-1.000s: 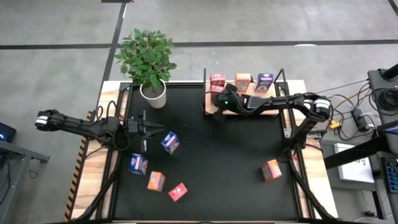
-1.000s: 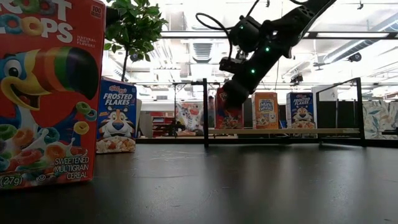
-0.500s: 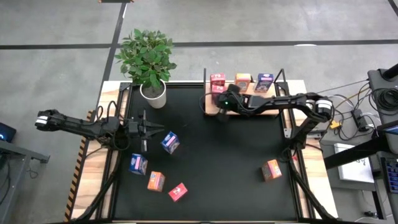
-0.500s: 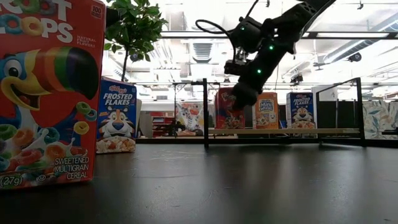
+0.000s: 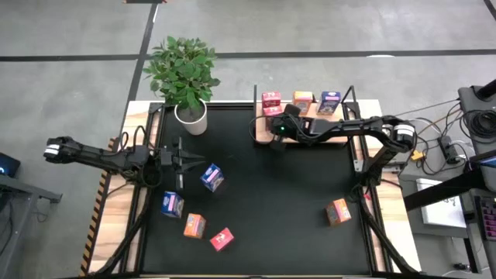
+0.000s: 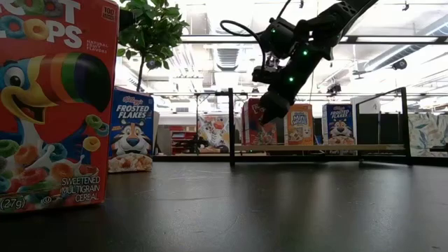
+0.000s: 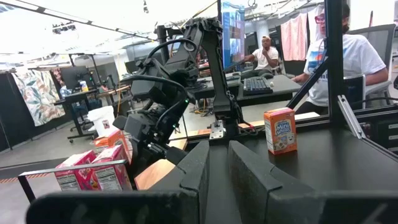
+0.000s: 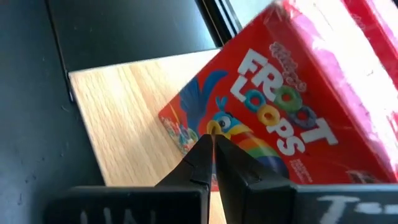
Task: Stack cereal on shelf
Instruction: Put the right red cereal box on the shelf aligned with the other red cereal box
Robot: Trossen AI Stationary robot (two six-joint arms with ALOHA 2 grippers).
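My right gripper (image 5: pixel 274 129) is shut at the left end of the light-wood shelf (image 6: pixel 322 148). Its tips (image 8: pixel 212 140) stand before the printed face of a red cereal box (image 8: pixel 273 124), which rests on its base on the board. A second red box (image 5: pixel 271 98), an orange box (image 5: pixel 302 99) and a blue box (image 5: pixel 329 102) stand along the shelf. On the table lie two blue boxes (image 5: pixel 211 177) (image 5: pixel 172 204), two orange boxes (image 5: pixel 194 225) (image 5: pixel 338 211) and a red box (image 5: pixel 222 239). My left gripper (image 5: pixel 191 160) is slightly open and waits left of the upper blue box. My right gripper's shut fingertips (image 8: pixel 208 149) come slanting down from the table's right at the lower part of the red box's printed front face (image 8: pixel 236 134). I cannot tell whether they touch it. The box stands on the shelf board (image 8: pixel 124 124).
A potted plant (image 5: pixel 184 74) stands at the table's far left corner. Thin black posts (image 6: pixel 231 126) rise at the shelf's ends. The table's middle (image 5: pixel 287 186) is bare black surface. People sit at desks beyond the table in the left wrist view.
My right gripper has shifted a little toward the table's right along the shelf's left end, then come slightly back and down toward the near red box. It has stayed shut.
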